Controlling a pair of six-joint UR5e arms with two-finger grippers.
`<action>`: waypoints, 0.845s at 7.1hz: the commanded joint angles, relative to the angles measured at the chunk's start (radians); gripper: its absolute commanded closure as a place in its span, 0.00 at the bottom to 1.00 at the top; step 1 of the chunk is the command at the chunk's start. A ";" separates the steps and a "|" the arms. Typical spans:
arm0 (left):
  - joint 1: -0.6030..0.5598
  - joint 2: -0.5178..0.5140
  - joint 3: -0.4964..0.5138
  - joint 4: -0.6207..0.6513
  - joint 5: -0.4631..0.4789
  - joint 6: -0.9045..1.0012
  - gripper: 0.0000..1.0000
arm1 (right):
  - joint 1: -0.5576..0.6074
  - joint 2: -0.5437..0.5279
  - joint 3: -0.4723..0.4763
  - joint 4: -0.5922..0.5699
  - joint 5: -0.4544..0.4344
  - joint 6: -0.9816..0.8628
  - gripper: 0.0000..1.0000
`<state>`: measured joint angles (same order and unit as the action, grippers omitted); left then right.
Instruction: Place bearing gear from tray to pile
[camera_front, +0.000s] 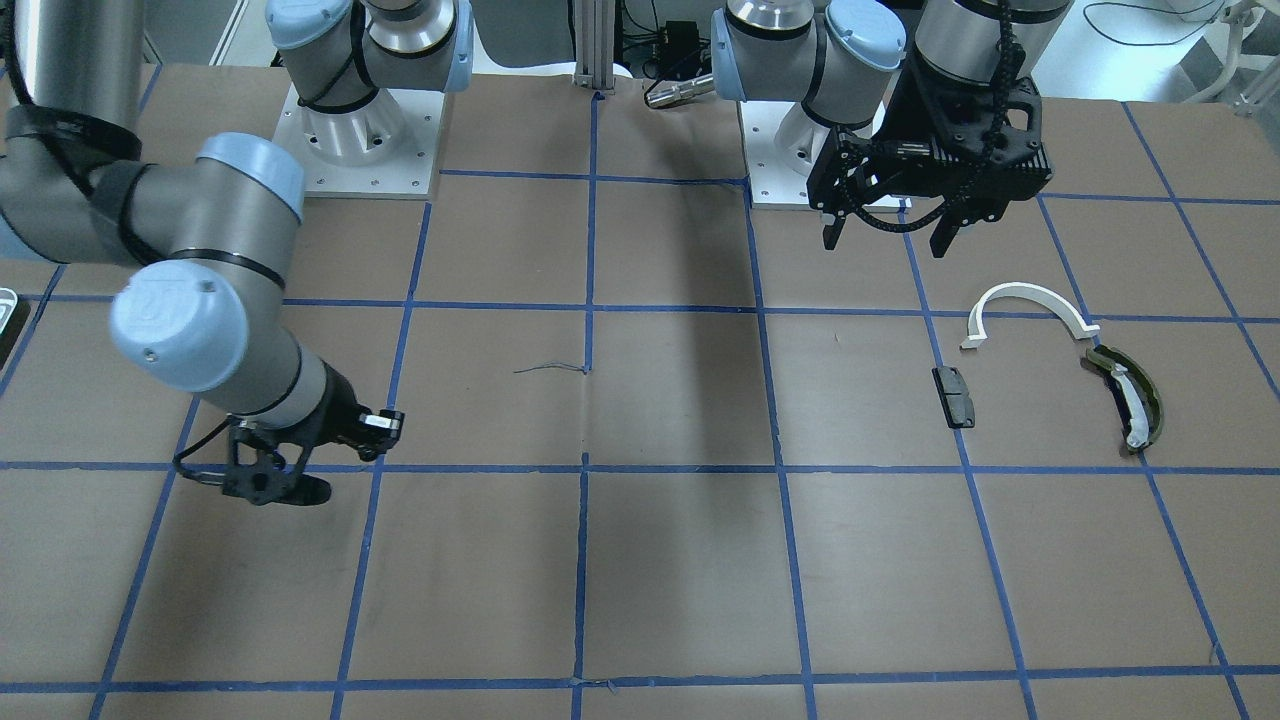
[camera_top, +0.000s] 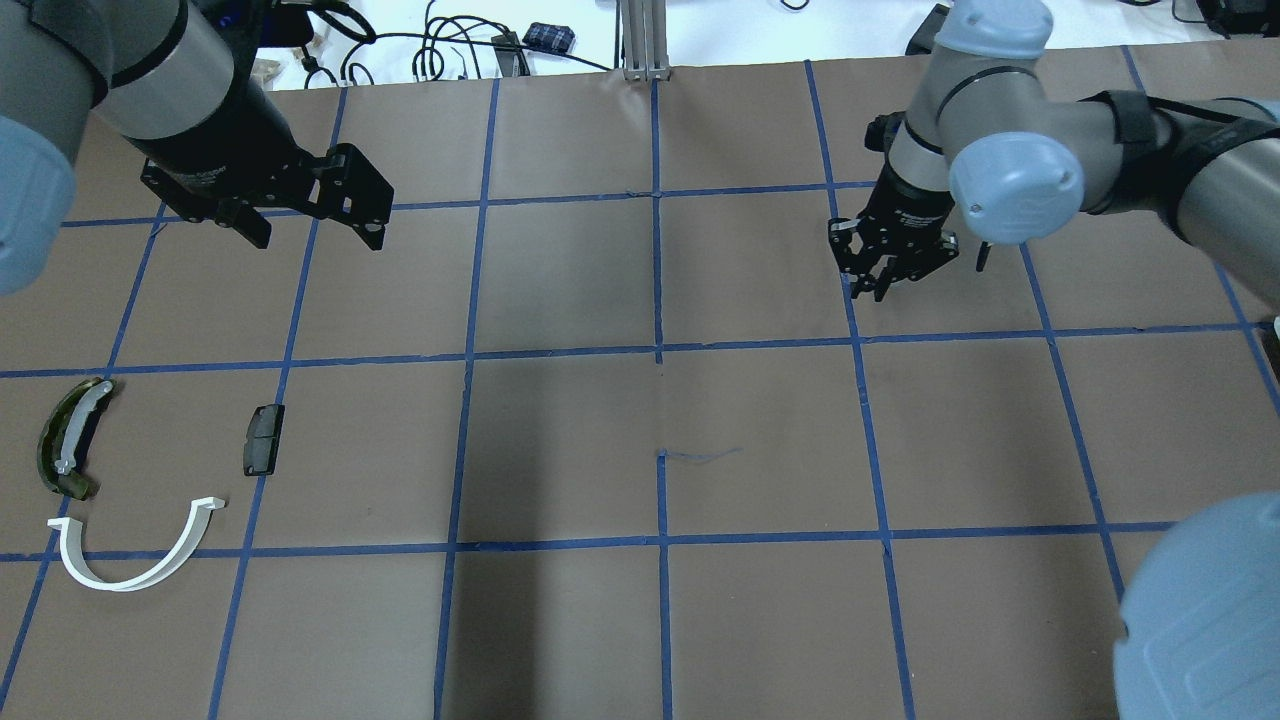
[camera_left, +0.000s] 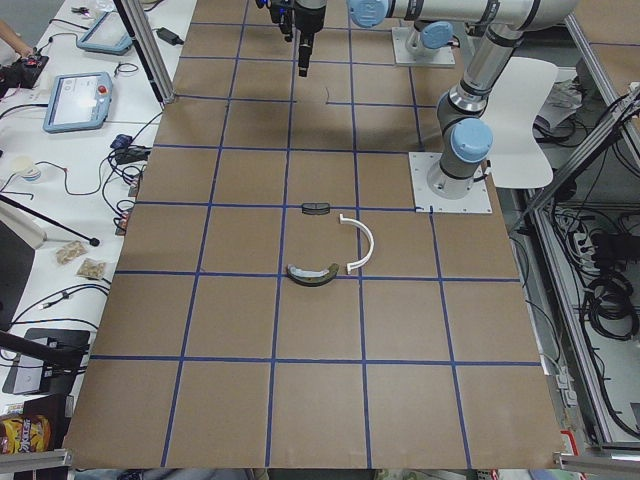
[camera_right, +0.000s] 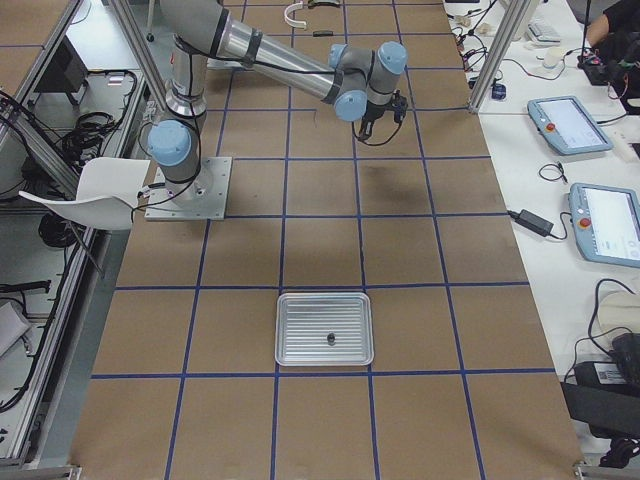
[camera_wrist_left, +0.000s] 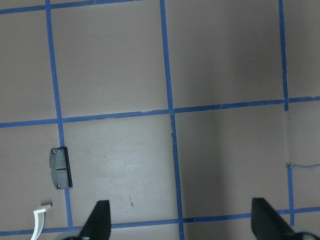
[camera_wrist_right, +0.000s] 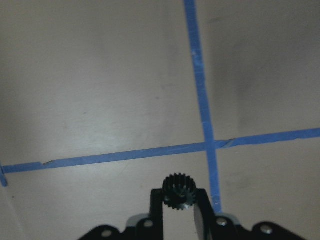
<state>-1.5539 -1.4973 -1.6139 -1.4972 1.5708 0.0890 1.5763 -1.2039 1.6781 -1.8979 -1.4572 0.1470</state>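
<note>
My right gripper (camera_wrist_right: 178, 200) is shut on a small black bearing gear (camera_wrist_right: 178, 190) and holds it above the brown table. It also shows in the overhead view (camera_top: 880, 285) and the front view (camera_front: 300, 490). The tray (camera_right: 325, 328) lies far from it, with one small dark part (camera_right: 331, 339) inside. The pile is a white half-ring arc (camera_top: 130, 580), an olive curved shoe (camera_top: 70, 435) and a black pad (camera_top: 263, 439) on the table's left part. My left gripper (camera_top: 315, 238) hangs open and empty above the table, beyond the pile.
Blue tape lines grid the brown table (camera_top: 660, 600). The arm bases (camera_front: 360, 130) stand on white plates at the robot's edge. A sliver of the tray (camera_front: 5, 310) shows at the front view's left edge. Cables and tablets lie off the table's far side.
</note>
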 joint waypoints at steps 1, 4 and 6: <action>0.000 -0.003 0.000 0.000 0.000 0.000 0.00 | 0.141 0.036 0.011 -0.033 0.032 0.085 1.00; 0.002 -0.001 -0.004 -0.006 -0.002 0.002 0.00 | 0.261 0.069 0.093 -0.194 0.087 0.155 1.00; 0.008 0.000 0.000 -0.006 -0.002 0.006 0.00 | 0.326 0.081 0.123 -0.248 0.087 0.177 1.00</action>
<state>-1.5509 -1.4977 -1.6160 -1.5023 1.5694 0.0928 1.8634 -1.1306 1.7829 -2.1144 -1.3731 0.3116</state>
